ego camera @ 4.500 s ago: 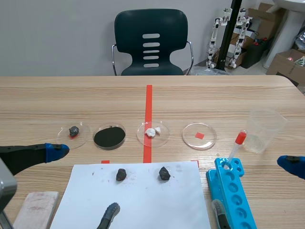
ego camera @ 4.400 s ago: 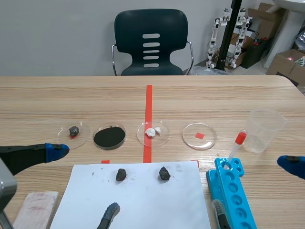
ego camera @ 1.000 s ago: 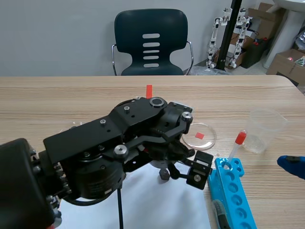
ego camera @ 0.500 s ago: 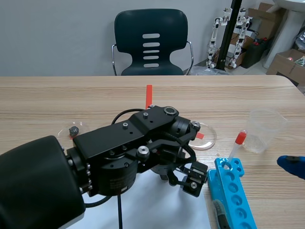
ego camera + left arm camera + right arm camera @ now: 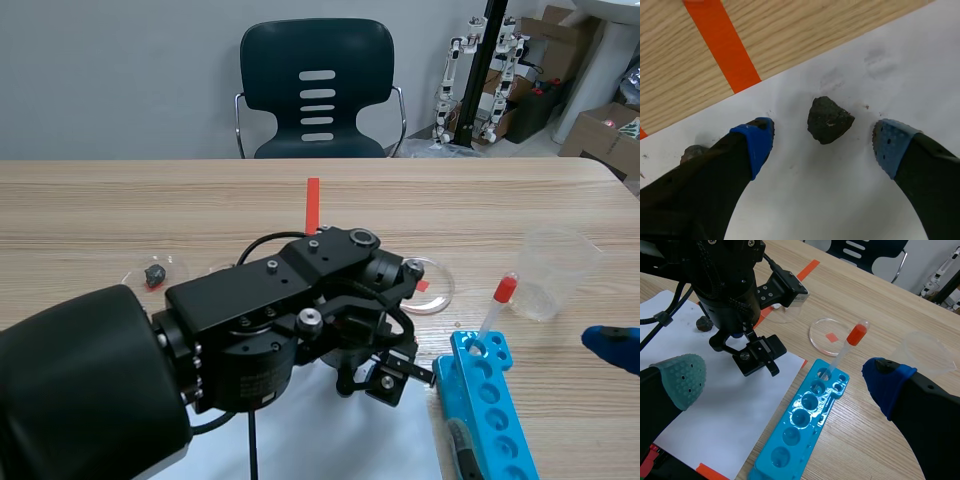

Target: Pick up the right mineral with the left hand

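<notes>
We judge this the grasp: our left claw (image 5: 823, 144) is down and closing around the right mineral (image 5: 829, 120); next, finish closing.

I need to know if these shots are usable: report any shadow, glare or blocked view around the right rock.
Left wrist view: the rock lies evenly lit on white paper, faint shadow only, unblocked inside the closing left pincer. Scene view: the left arm hides it. Right wrist view: glints on the blue rack, rock hidden.
</notes>
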